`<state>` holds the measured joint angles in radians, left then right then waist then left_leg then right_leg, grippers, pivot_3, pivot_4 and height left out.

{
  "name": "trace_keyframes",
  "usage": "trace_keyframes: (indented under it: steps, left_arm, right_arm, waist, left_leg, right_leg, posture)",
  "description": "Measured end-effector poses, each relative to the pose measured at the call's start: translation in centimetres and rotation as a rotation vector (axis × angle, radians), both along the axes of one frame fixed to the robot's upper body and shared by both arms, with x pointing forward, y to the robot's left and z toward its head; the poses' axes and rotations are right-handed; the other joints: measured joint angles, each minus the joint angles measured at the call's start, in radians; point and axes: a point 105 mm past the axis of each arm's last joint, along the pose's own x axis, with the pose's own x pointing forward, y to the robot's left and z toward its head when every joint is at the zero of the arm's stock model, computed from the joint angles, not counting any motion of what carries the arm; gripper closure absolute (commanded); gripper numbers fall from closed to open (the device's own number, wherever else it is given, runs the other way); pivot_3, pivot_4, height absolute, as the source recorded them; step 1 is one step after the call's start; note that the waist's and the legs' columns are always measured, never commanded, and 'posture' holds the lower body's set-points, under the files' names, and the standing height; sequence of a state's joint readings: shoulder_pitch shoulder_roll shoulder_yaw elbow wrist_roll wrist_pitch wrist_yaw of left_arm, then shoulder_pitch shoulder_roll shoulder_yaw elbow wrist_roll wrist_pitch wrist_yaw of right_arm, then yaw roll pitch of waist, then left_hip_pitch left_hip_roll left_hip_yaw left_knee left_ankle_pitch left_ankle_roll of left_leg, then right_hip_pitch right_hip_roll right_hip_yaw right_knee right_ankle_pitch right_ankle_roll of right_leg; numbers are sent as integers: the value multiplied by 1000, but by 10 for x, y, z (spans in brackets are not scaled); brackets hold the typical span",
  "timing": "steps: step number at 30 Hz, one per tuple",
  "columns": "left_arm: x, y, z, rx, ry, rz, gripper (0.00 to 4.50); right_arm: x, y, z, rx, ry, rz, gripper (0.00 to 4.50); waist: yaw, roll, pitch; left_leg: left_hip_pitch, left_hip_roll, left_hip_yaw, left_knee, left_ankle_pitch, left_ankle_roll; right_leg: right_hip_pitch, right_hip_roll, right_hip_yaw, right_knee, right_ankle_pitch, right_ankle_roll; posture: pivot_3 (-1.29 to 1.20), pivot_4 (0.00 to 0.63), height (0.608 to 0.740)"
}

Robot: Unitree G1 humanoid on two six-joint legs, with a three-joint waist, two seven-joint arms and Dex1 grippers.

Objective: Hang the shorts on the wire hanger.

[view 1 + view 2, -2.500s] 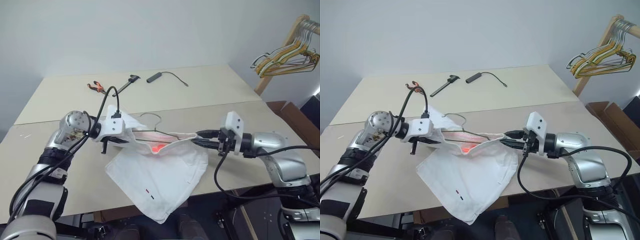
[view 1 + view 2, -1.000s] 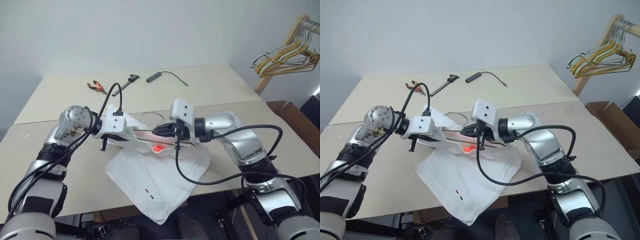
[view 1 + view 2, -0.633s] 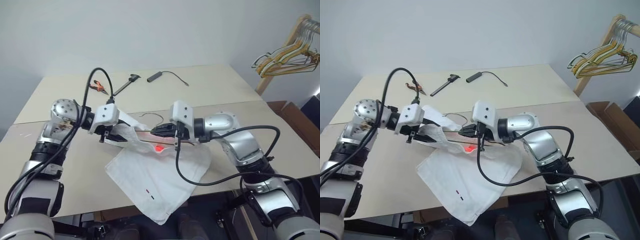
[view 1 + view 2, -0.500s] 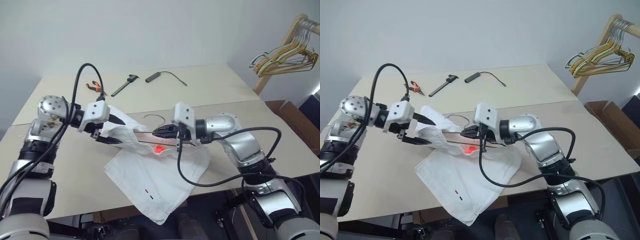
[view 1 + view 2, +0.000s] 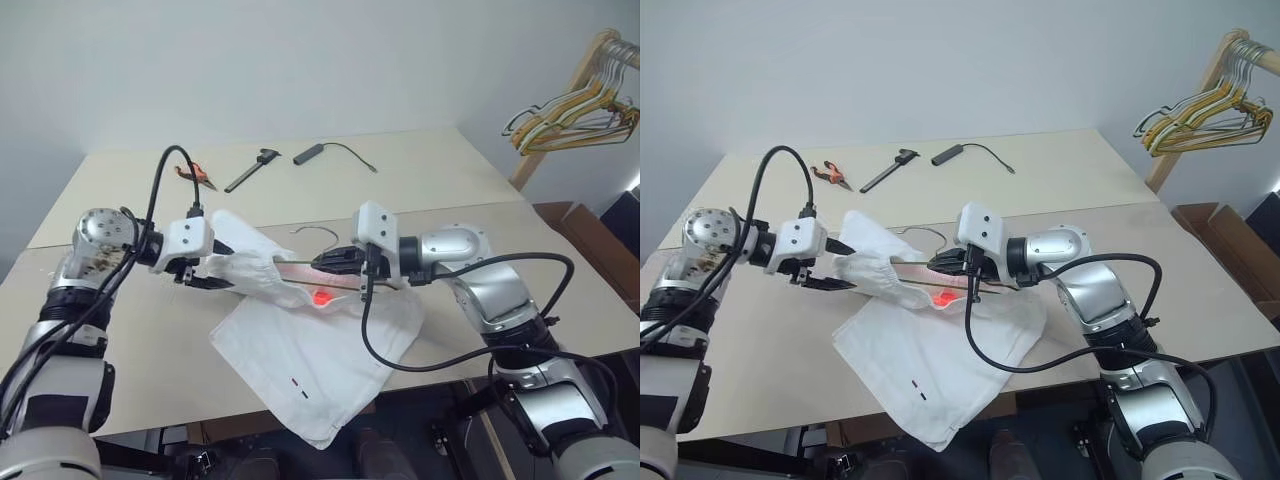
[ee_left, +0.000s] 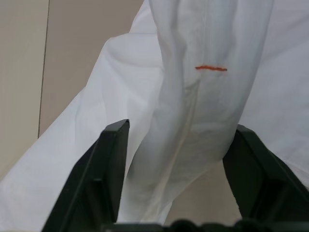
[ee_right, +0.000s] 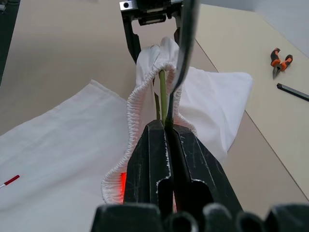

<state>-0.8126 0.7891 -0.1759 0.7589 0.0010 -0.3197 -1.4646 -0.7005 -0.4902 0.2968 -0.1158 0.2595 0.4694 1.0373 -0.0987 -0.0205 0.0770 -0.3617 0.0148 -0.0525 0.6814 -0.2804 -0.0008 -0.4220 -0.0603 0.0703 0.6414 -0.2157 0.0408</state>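
Your white cloth shorts [image 5: 310, 345] with the gathered elastic waistband lie spread on the near part of the beige table [image 5: 440, 180], one leg hanging over the front edge with tiny red and dark marks near its hem. The waistband end is bunched up and lifted off the table between your two arms, with a red glow on the cloth beneath it. The thin olive-grey wire hanger [image 7: 163, 99] runs inside that waistband opening; its curved hook [image 5: 318, 232] pokes out above the cloth on the far side.

Your right gripper [image 7: 164, 126] comes in from the right, pointing left, and its black fingers are pressed tight together on the hanger wire right at the elastic edge, as the right wrist view shows. Your left gripper [image 6: 176, 140] sits at the left end of the bunched cloth. Its fingers [image 6: 116, 145] stand parted about halfway, with a fold of the white cloth, carrying a short orange stitch mark, running between them. You cannot tell from the views whether they are pinching it.

Farther back on the table you have orange-handled pliers [image 5: 194, 172], a black caliper-like tool [image 5: 250, 168] and a small black bar with a thin cable [image 5: 310, 153]. Off to the right, a wooden rack [image 5: 575, 85] carries bunched yellow, green and grey hangers [image 5: 575, 110].
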Motion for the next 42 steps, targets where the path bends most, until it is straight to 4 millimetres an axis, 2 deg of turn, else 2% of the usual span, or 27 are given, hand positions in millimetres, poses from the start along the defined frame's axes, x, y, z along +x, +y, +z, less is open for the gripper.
trace_keyframes:
  steps: [7, 16, 33, 38, 42]
  left_arm:
    - [3, 0, 3, -4, -17, -6, 4434]
    - [6, -1, 11, 5, -44, -17, 4473]
    - [4, 7, 16, 19, -49, 0, 4473]
    - [5, 8, 17, 11, -46, 11, 4473]
    - [5, 9, 19, 4, -48, 19, 4473]
  right_arm:
    - [2, -5, 3, 4, -9, -13, 4500]
    - [5, -11, 3, -25, -33, -31, 4500]
    - [6, -28, -16, -81, 1, -78, 4500]
    - [4, -31, -20, -12, -20, -101, 4500]
    - [1, -20, -21, 102, -14, -101, 4500]
  waist:
    - [0, 0, 0]
    - [0, 0, 0]
    - [1, 0, 0]
    - [2, 0, 0]
    - [-1, 0, 0]
  left_leg:
    - [0, 0, 0, 0, 0, 0]
    - [0, 0, 0, 0, 0, 0]
    - [0, 0, 0, 0, 0, 0]
    - [0, 0, 0, 0, 0, 0]
    - [0, 0, 0, 0, 0, 0]
  right_leg:
    - [0, 0, 0, 0, 0, 0]
    - [0, 0, 0, 0, 0, 0]
    - [0, 0, 0, 0, 0, 0]
    - [0, 0, 0, 0, 0, 0]
    - [0, 0, 1, 0, 0, 0]
  posture:
    - [-48, 38, 740]
    - [-37, 39, 740]
    - [-28, 45, 740]
    - [-28, 45, 740]
    - [-26, 45, 740]
